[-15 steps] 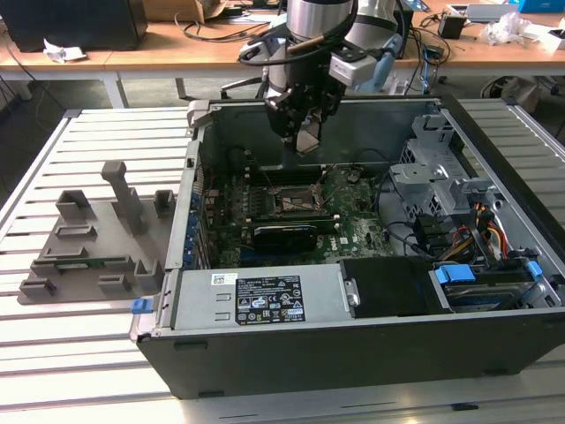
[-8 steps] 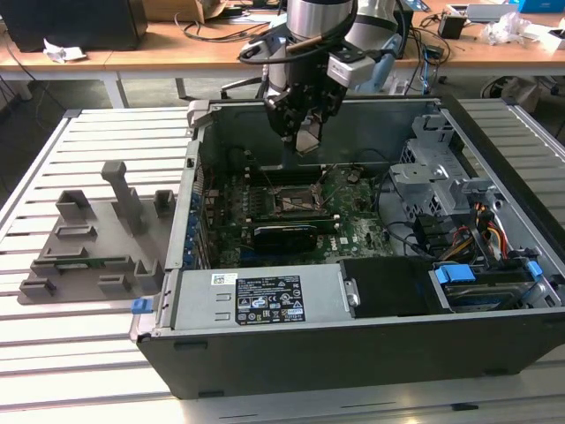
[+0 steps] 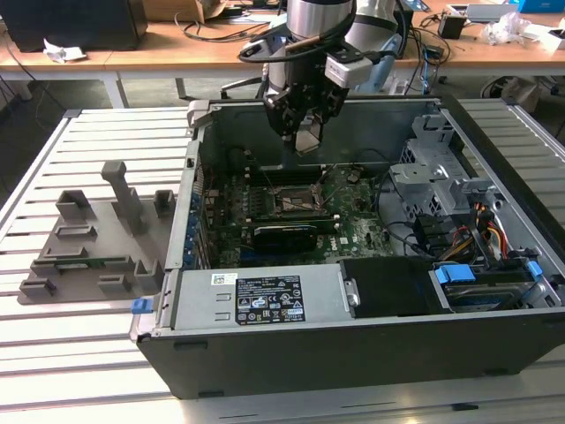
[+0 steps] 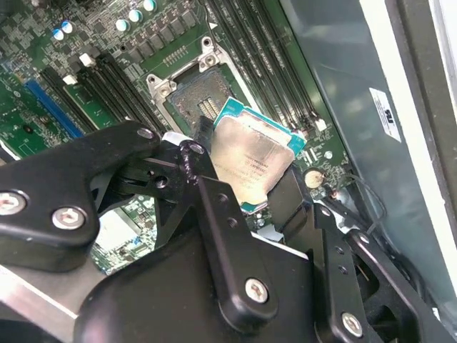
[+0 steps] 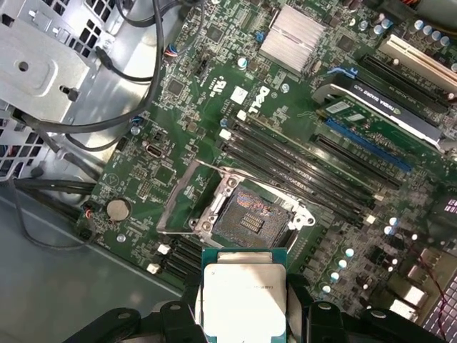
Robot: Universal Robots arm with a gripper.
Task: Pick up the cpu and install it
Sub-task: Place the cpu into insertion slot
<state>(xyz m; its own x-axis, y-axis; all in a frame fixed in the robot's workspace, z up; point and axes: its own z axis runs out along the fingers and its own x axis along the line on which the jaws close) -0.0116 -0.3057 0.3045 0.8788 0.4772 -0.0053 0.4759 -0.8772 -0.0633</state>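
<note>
Your tool (image 3: 306,134) is gripping the cpu (image 4: 251,161) by its edges, hovering above the open socket (image 5: 253,214) inside the computer case (image 3: 371,344). You are handling a likely light, stiff, fragile chip; its rim seems the safest hold.

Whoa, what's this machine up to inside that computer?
A robot arm's end effector is holding the cpu, a small silvery chip, gripped between its fingers. It hangs above the open computer case, over the motherboard's socket, which lies open and empty. The chip is not seated yet.
</note>
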